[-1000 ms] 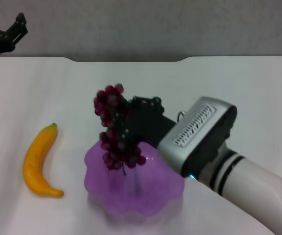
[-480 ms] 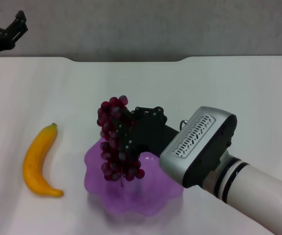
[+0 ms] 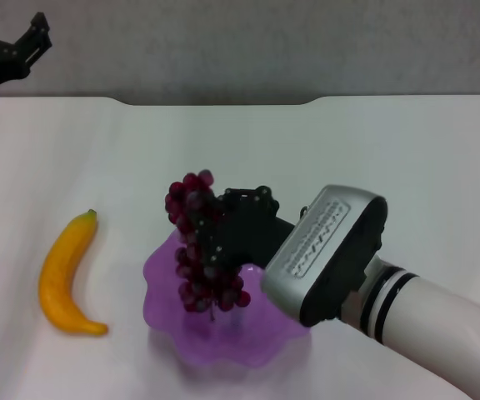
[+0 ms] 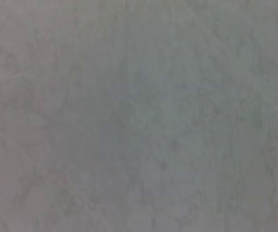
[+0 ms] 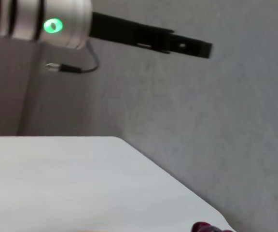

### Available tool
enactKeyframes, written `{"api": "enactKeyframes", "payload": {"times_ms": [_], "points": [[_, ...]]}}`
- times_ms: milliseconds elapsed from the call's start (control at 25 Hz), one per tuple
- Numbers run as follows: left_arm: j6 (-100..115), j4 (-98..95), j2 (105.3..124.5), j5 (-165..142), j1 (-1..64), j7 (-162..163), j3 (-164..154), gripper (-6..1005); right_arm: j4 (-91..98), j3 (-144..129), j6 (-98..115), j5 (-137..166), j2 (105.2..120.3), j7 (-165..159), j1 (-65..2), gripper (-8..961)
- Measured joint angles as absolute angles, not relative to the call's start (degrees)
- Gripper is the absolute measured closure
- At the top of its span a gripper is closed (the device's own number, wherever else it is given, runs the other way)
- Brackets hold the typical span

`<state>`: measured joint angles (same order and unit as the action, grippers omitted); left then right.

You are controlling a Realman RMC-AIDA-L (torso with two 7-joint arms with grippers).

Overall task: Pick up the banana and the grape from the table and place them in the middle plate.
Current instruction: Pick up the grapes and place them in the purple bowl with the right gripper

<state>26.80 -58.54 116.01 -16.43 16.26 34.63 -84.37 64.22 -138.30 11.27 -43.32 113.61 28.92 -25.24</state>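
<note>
The grape (image 3: 200, 242) hangs as a long dark red-purple bunch, clenched near its upper half by the right gripper (image 3: 223, 229), whose black fingers (image 3: 242, 218) press into the bunch from the robot's right side. The lower grapes dangle down over the middle plate (image 3: 261, 337), inside the line of its wavy purple rim; whether the lowest grapes touch the plate's floor cannot be told, since the translucent wall and the bunch overlap there. The top of the bunch stands above the fingers and above the plate's far rim. In the right wrist view only a small dark red bit of the grape (image 5: 207, 227) shows at the edge, with the white counter (image 5: 71, 183) beyond it and the other arm's silver housing and black link farther off.

The banana (image 3: 67, 273) lies flat on the counter (image 3: 373, 158) to the robot's left of the plate, near it but apart, its dark green tip pointing toward the far edge.

The right arm's silver and white wrist reaches in from the near right and covers part of the plate's right rim.

The left gripper (image 3: 11, 52) is raised at the far left corner, well away from the fruit, its fingers spread and holding nothing. The left wrist view shows only a plain grey surface.
</note>
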Motion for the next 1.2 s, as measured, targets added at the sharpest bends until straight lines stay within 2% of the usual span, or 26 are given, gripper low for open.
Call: {"api": "enactKeyframes", "payload": {"times_ms": [400, 680, 800, 1000, 1200], "points": [[26.81, -58.54, 116.02, -16.44, 16.61, 34.63, -84.37, 125, 62.95, -138.81, 10.19, -37.84, 113.55, 29.1, -25.72, 743], [26.8, -58.53, 116.02, -16.42, 16.93, 34.63, -84.38, 125, 58.4, -137.99, 8.34, -38.17, 114.29, 28.86, -26.48, 742], [26.81, -58.53, 116.05, -16.42, 17.28, 34.63, -84.37, 125, 57.06, -138.01, 8.49, -38.25, 114.38, 28.87, -26.68, 696], [26.8, -58.53, 116.08, -16.41, 17.31, 34.63, -84.37, 125, 56.26, -137.42, 8.68, -38.5, 114.49, 28.58, -27.12, 468], [26.81, -58.53, 116.12, -16.41, 17.31, 34.63, -84.44, 126, 56.56, -136.46, 8.55, -38.59, 114.47, 28.46, -27.32, 388]]}}
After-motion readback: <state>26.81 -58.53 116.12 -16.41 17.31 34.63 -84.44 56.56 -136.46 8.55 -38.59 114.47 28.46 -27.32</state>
